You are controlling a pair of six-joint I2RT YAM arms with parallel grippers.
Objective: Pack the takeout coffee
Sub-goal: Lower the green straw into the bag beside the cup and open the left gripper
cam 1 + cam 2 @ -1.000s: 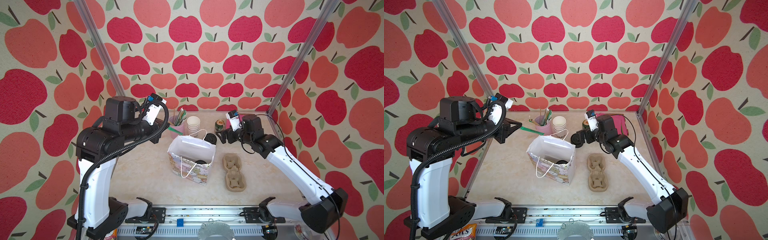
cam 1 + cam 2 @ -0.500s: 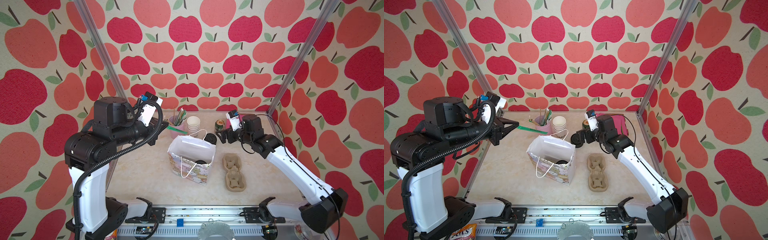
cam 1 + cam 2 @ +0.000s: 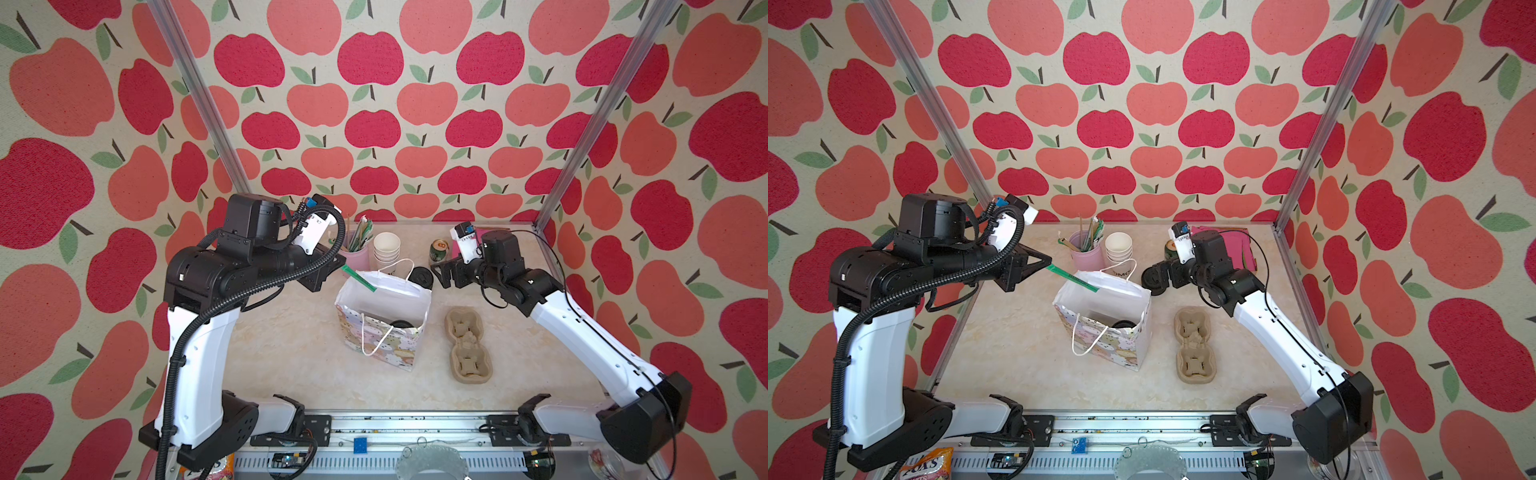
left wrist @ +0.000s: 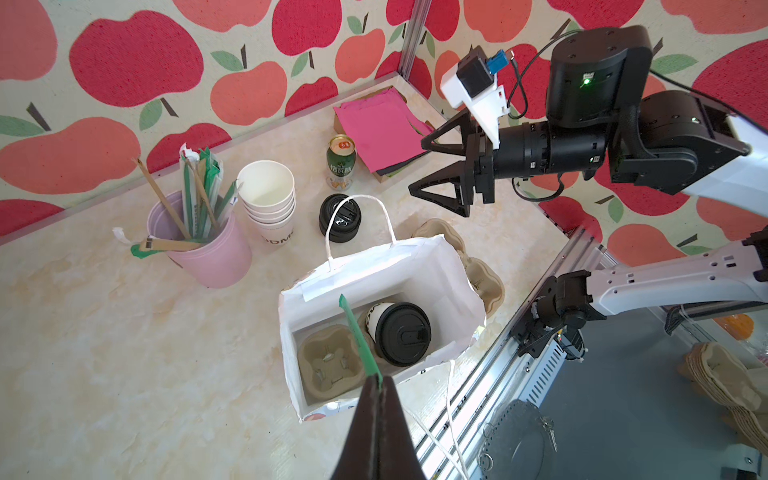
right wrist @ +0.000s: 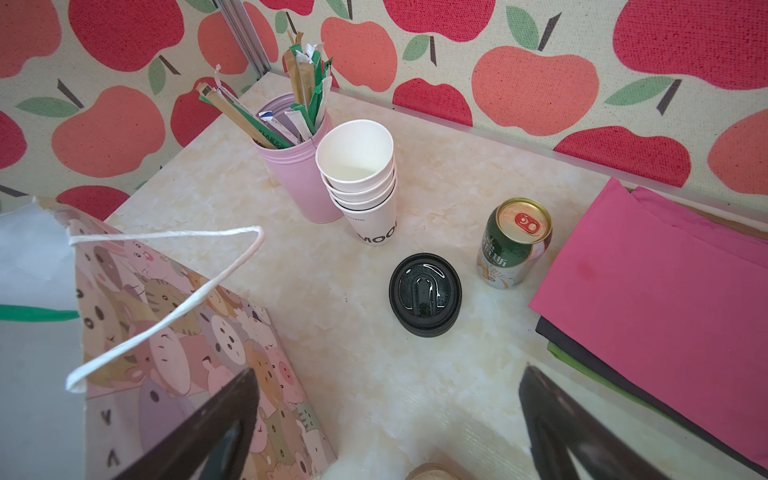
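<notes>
The takeout coffee [image 4: 401, 332], a white cup with a black sip lid, stands inside the cartoon-print paper bag [image 4: 457, 286] beside a pulp cup carrier [image 4: 328, 365]. In both top views only its lid [image 3: 400, 324] [image 3: 1122, 324] shows in the bag [image 3: 386, 349] [image 3: 1113, 345]. My left gripper [image 3: 340, 266] [image 3: 1050, 264] [image 4: 379, 378] is shut on a green wrapped straw [image 4: 359, 336] [image 3: 359, 279] whose free end hangs over the bag's mouth. My right gripper [image 3: 436, 270] [image 5: 388, 374] stands open and empty just right of the bag's back corner.
Behind the bag stand a pink cup of straws [image 3: 357, 253], stacked lidless white cups [image 3: 386, 249], a stack of black lids [image 5: 424, 293] and a green-and-gold can [image 3: 439, 249]. Pink napkins [image 5: 665, 291] lie at the back right. A pulp carrier [image 3: 467, 345] lies right of the bag.
My left arm swung left, then back right, carrying the straw from beside the pink cup to above the bag's mouth. The right arm has not moved.
</notes>
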